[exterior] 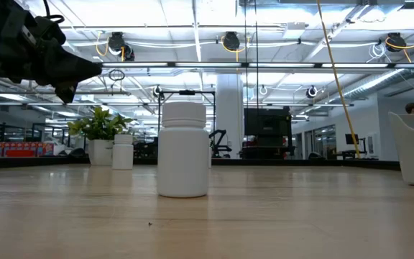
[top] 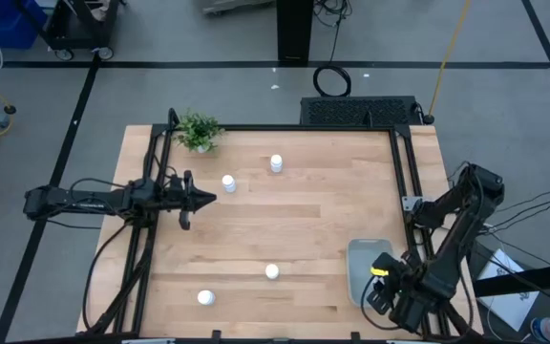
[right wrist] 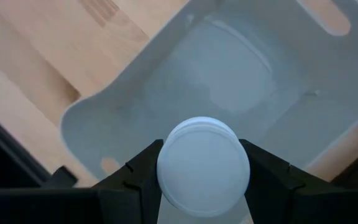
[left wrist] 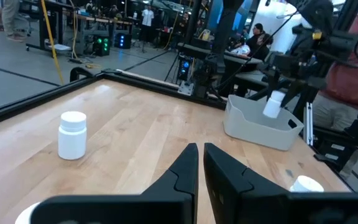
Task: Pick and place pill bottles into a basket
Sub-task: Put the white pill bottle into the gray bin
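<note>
My right gripper (top: 382, 280) is shut on a white pill bottle (right wrist: 204, 165) and hovers over the pale blue-grey basket (top: 361, 256) at the table's near right. The basket's inside (right wrist: 229, 81) lies below the bottle. Other bottles stand upright on their bases on the wood: two at the far side (top: 228, 182) (top: 276, 163) and two near the front (top: 272, 271) (top: 205, 298). My left gripper (top: 201, 198) is shut and empty, above the table's left part beside the nearer far-side bottle. My right gripper pinches the bottle between its two fingers, one finger (right wrist: 135, 171) on each opposite side. The fingers point down, slanting. One round end of the bottle (right wrist: 204, 155) faces the wrist camera. The bottle (left wrist: 273, 104) hangs tilted, lifted clear above the basket.
A small green potted plant (top: 199, 131) stands at the far left corner. A black rail frame (top: 404, 182) runs along the table's edges. People and equipment (left wrist: 353, 56) show in the room beyond the table's right side.
</note>
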Robot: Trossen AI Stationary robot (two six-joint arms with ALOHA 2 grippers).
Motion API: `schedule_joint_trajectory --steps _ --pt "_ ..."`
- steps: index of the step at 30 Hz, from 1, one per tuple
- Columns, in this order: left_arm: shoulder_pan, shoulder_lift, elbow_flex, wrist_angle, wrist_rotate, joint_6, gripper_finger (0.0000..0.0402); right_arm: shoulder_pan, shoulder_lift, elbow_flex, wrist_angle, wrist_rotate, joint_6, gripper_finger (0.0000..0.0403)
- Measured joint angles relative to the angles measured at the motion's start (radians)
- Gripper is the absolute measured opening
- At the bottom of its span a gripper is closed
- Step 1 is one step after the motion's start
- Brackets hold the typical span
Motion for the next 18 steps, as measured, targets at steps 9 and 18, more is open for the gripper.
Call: schedule_joint_trajectory --steps 9,18 --pt "0.000 0.000 0.000 0.003 0.001 -0.023 0.0031 -0.027 0.007 -0.144 0.198 -0.046 -0.037 0.0164" --pt "0.000 0.000 0.000 0.003 0.009 -0.028 0.0031 -0.018 0.006 -0.240 0.333 -0.042 -0.024 0.0164"
